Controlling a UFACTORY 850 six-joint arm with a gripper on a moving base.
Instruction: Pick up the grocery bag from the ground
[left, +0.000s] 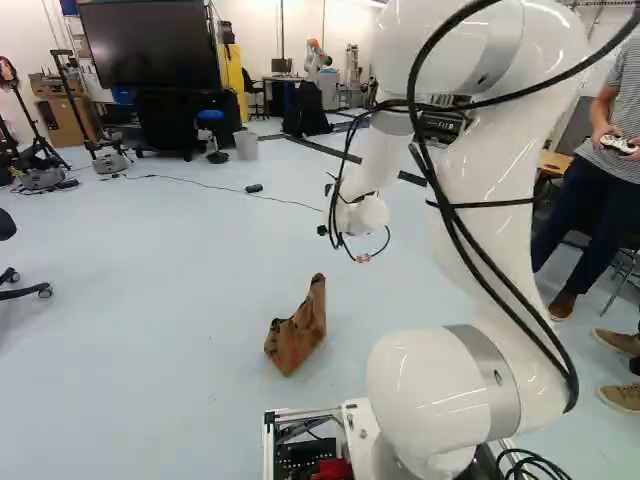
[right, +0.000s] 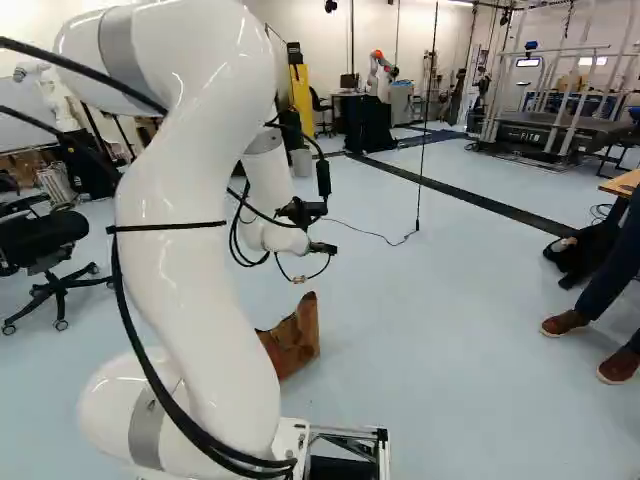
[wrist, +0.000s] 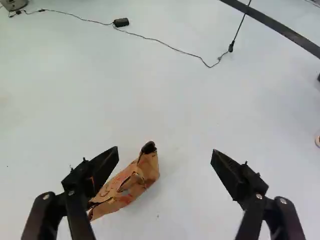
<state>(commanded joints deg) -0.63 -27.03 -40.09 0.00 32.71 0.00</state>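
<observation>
One crumpled brown paper bag (left: 302, 330) sits on the pale blue floor (left: 150, 310), left base view. Right base view: the white jointed arm (right: 190, 260) ends higher than the bag. Wrist view: the black tool (wrist: 165, 150) gapes wide, empty; the bag slants behind one finger (wrist: 102, 167).

The claw (right: 322, 229) has 2 matt black fingers (wrist: 231, 170); plastic or metal, I cannot tell. Below and ahead of it, partly behind 1 finger, the bag (wrist: 134, 186) looks like brown paper, matt, creased and rough. Under both, the floor (wrist: 150, 100) is smooth with a faint sheen. Behind the claw, the arm (left: 500, 200) is glossy, smooth and white, its grey bands (left: 495, 380) duller and metallic.
</observation>
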